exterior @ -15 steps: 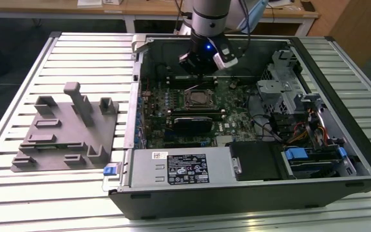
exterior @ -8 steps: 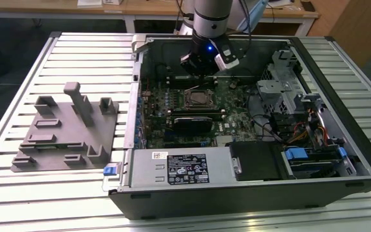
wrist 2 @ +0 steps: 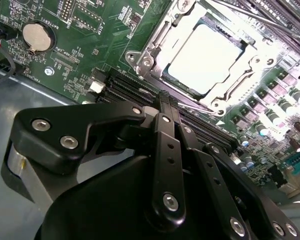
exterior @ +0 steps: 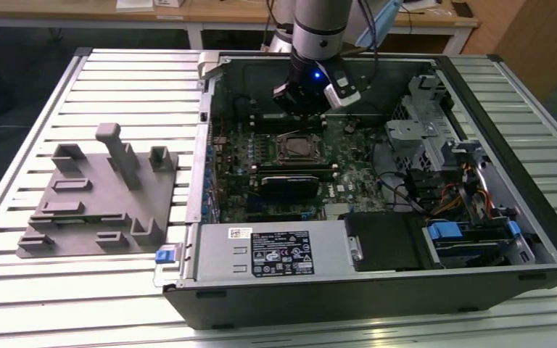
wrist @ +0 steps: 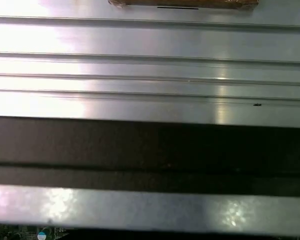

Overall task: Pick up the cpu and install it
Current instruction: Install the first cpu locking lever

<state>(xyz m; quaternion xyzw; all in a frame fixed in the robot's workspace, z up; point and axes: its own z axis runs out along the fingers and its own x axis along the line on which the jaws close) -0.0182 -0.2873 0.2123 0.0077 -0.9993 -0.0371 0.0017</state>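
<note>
Open PC case lying on slatted table, arm's gripper hanging inside.

Grey tray beside case, toward exterior view's left. White label on power supply, writing too small to read. Cpu seated in socket on motherboard. Gripper just off socket, holding nothing seen; jaws shut.
</note>
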